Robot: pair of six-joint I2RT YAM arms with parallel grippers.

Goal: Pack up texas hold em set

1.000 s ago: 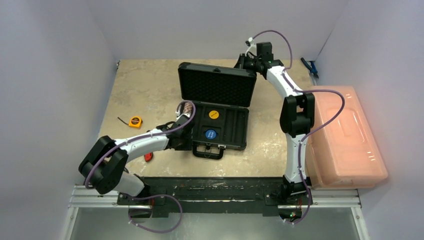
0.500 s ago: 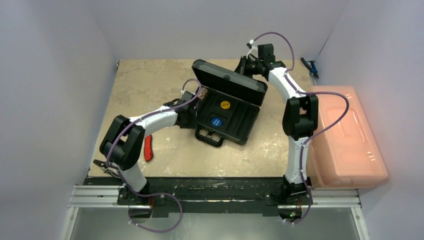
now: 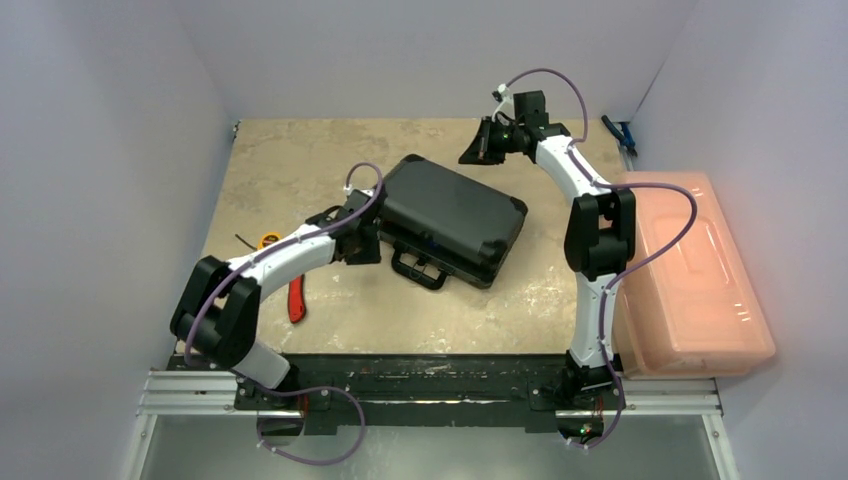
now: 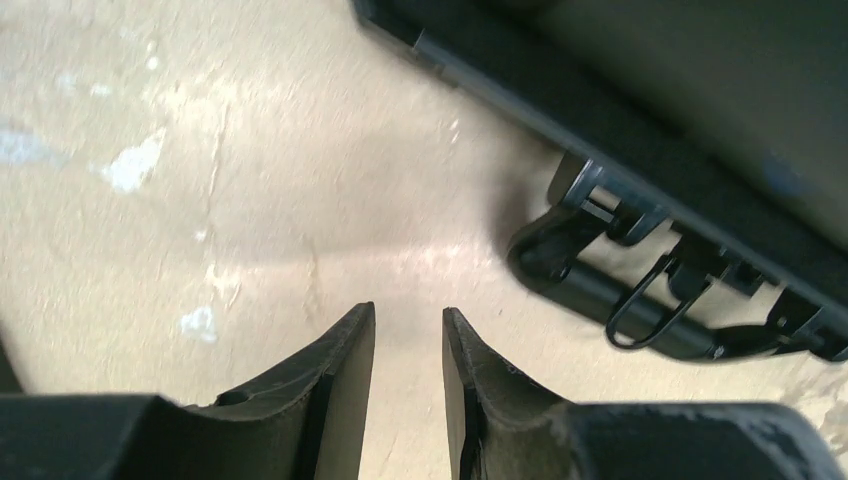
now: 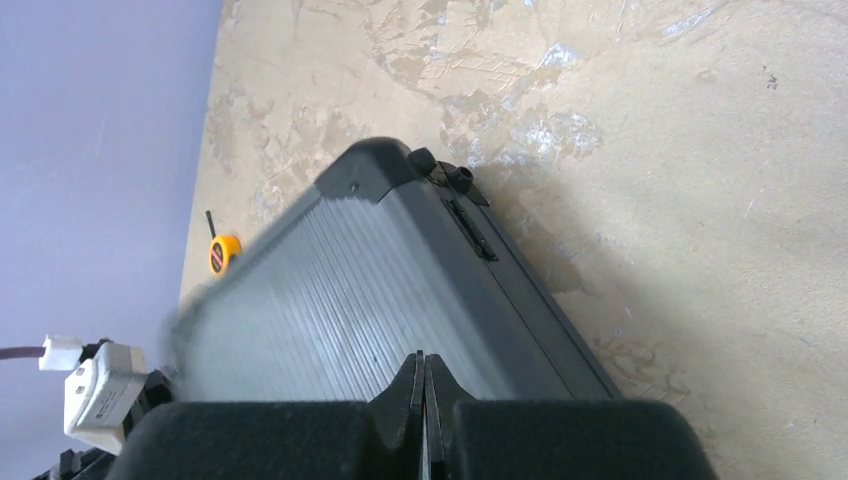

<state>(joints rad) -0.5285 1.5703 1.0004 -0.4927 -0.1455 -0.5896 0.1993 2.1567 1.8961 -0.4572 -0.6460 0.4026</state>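
Because its lid is falling and almost shut, the black hard plastic briefcase (image 3: 455, 212) shows only a glimpse of blue inside; it lies skewed at mid-desk (image 3: 300, 170), with its carry handle (image 4: 600, 295) toward the near edge. The left arm (image 3: 290, 255) partly covers a small yellow tape measure (image 3: 266, 238) and a red-handled knife (image 3: 296, 300). The left jaws stand slightly apart, empty (just beside the handle). The right jaws are pressed closed, empty, above the case's far corner. A translucent pink plastic bin (image 3: 690, 280) sits at the right.
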